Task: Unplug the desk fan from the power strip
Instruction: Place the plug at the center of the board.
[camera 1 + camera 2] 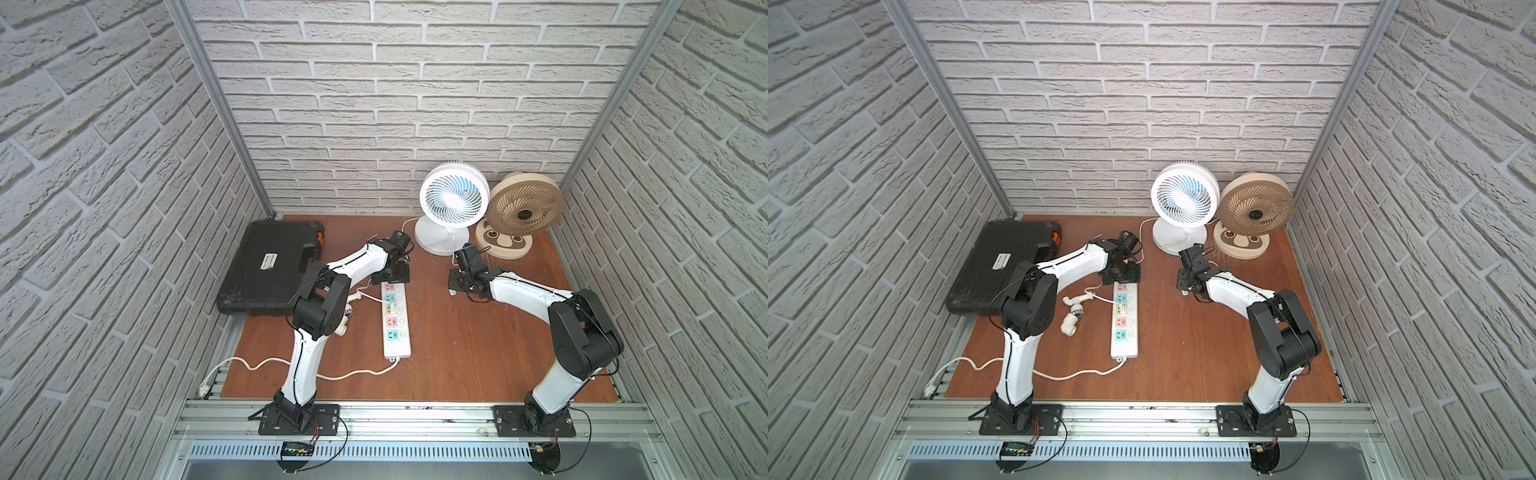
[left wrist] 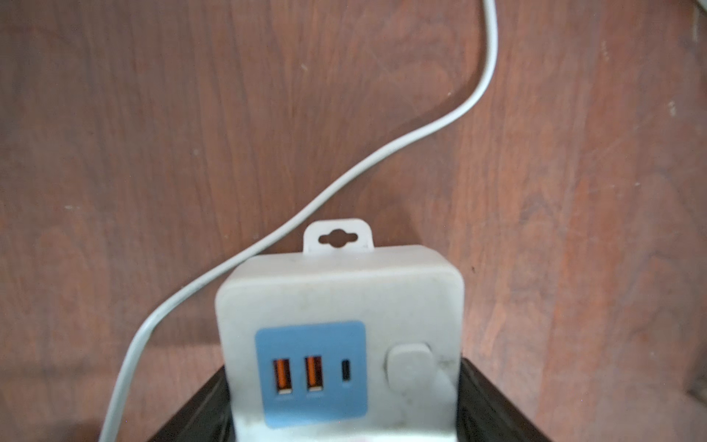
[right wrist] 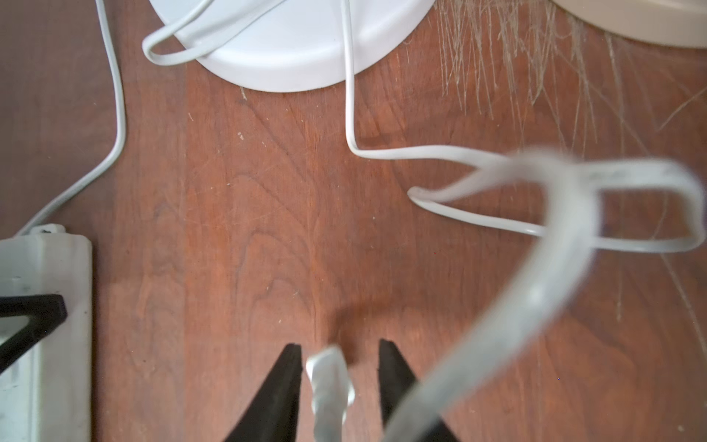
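White plug lies loose between spread jaws of right gripper; left gripper pinches power strip; retreat clear of cord.

Both arms rise from their bases at the front, bend at black elbows and reach inward toward each other. The left arm climbs to its elbow, then slants forward and toward the middle. Its wrist is turned down, so the left gripper sits over the far end of the power strip. Its black fingers press against the strip's two long sides, clamped on it. The right arm leans up to a raised elbow, then stretches low toward the middle. The right gripper points downward with its jaws parted. A white plug lies between its fingers, with a gap on either side.
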Robot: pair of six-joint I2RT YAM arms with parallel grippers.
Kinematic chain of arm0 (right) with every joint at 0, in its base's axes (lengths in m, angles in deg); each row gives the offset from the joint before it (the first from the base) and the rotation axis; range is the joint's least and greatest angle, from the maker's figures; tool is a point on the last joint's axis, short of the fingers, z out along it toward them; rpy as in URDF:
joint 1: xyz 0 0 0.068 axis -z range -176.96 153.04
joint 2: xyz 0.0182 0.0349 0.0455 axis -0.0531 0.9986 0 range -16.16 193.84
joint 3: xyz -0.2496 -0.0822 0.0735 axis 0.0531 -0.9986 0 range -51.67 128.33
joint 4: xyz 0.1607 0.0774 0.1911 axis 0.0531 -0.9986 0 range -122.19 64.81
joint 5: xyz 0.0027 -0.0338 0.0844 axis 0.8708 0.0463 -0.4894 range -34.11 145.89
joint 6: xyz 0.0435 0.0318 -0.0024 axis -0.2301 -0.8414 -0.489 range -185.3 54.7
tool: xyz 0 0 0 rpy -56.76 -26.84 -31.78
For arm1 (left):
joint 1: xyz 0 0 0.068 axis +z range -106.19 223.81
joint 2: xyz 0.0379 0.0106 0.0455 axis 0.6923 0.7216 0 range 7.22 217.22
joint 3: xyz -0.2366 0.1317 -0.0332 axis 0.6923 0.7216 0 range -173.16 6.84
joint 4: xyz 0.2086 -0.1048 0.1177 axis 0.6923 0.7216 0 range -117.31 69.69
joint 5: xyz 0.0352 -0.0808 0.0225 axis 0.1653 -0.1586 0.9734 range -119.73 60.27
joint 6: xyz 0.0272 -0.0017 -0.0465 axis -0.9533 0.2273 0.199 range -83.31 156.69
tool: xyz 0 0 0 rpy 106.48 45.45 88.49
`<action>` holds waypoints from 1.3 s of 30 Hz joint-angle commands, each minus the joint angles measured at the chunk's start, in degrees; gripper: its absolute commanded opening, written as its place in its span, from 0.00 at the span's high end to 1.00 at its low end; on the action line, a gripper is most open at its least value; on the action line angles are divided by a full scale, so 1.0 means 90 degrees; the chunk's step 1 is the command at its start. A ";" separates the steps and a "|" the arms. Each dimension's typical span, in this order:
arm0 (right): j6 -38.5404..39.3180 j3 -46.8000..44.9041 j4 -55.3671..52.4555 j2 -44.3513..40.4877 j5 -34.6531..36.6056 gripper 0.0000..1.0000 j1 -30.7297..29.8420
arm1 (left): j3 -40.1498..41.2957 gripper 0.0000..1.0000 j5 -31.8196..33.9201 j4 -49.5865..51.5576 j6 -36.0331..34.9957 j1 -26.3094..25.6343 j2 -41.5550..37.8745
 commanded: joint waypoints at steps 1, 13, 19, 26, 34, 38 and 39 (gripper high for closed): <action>0.0247 0.0045 -0.0131 -0.0458 0.0074 0.51 0.0004 | 0.0426 1.00 -0.0467 0.0792 0.0452 0.0234 0.0368; 0.0226 -0.0631 -0.0207 -0.1720 -0.0400 0.47 -0.0258 | 0.0145 1.00 -0.0214 0.1269 0.0501 0.0268 0.0510; 0.0123 -0.1047 -0.0067 -0.2354 -0.0305 0.48 -0.0740 | 0.0023 1.00 -0.0245 0.1485 0.0503 0.0252 0.0560; 0.0132 -0.1185 0.0387 -0.2328 -0.0223 0.49 -0.1814 | -0.0925 1.00 0.0403 0.2806 0.0593 0.0153 0.1281; -0.0127 -0.1027 0.1247 -0.1437 -0.0369 0.51 -0.2800 | -0.0835 1.00 0.0080 0.2712 0.0593 0.0167 0.1461; -0.0118 -0.0745 0.1469 -0.0840 -0.0317 0.51 -0.3190 | -0.0821 1.00 -0.0047 0.2688 0.0579 0.0195 0.1513; -0.0100 -0.0665 0.1481 -0.0693 -0.0287 0.51 -0.3269 | -0.0812 1.00 -0.0084 0.2689 0.0578 0.0191 0.1512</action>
